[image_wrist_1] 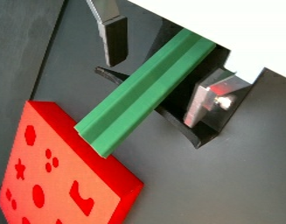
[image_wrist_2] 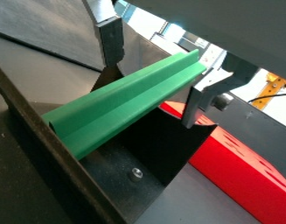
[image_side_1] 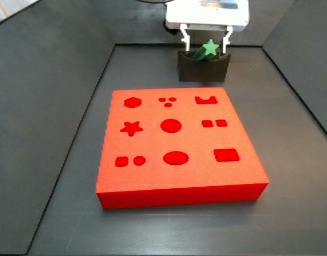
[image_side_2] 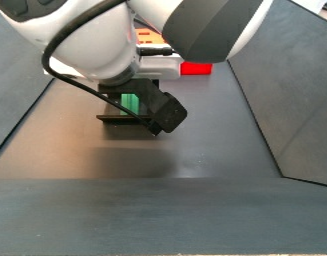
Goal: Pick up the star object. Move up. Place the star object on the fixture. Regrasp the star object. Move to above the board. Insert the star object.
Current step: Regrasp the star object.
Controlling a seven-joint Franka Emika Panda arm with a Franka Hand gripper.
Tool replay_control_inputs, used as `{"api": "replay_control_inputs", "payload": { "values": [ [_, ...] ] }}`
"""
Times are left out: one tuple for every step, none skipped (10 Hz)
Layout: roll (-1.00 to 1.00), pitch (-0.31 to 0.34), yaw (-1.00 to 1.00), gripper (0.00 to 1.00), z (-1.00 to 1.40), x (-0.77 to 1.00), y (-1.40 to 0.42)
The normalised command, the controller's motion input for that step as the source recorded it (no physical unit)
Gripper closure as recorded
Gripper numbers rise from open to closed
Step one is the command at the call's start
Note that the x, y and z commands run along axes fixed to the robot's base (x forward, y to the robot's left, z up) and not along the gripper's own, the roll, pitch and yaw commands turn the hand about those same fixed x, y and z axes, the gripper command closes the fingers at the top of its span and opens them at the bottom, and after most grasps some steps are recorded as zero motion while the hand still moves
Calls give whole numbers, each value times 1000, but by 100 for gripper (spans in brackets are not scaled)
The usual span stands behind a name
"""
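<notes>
Hand (image_side_1: 206,40) sits at the far end of the desk (image_side_1: 72,130), directly over the fixture (image_side_1: 203,68), beyond the far edge of the board (image_side_1: 177,145). Fingers are spread, one on each side of the star object (image_side_1: 206,47), with visible gaps in both wrist views, so hand is released, not gripping. One finger (image_wrist_1: 115,39) stands clear of the green face; the opposite finger (image_wrist_1: 215,98) is also off it.

Star object (image_wrist_1: 143,92) leans at a slant in the fixture's notch; fixture (image_wrist_1: 198,131) shows as dark walls either side of it. One end overhangs toward the board (image_wrist_1: 63,179).

Visibility limits:
- Side view from behind: arm body blocks most of it; only a sliver of green (image_side_2: 131,102) and the fixture base (image_side_2: 123,122) show, board mostly hidden (image_side_2: 195,69).
- Star's far end is cut off under the hand housing in the first wrist view (image_wrist_2: 128,101).
- Whether the pads touch the star lower down: can't tell.
</notes>
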Motion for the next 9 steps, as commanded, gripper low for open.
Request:
{"api": "replay_control_inputs", "payload": {
  "values": [
    [62, 16, -24, 0, 1000, 0, 0],
    [69, 16, -14, 0, 1000, -4, 5],
    [74, 25, -6, 0, 1000, -19, 6],
    [80, 27, -1, 0, 1000, -25, 1],
    [76, 37, 1, 0, 1000, -35, 1],
    [73, 47, 1, 0, 895, -39, 2],
    [65, 58, -6, 0, 655, -34, 3],
    [59, 62, -11, 0, 470, -27, 5],
    [50, 65, -15, 0, 283, -27, 6]
  ]
}}
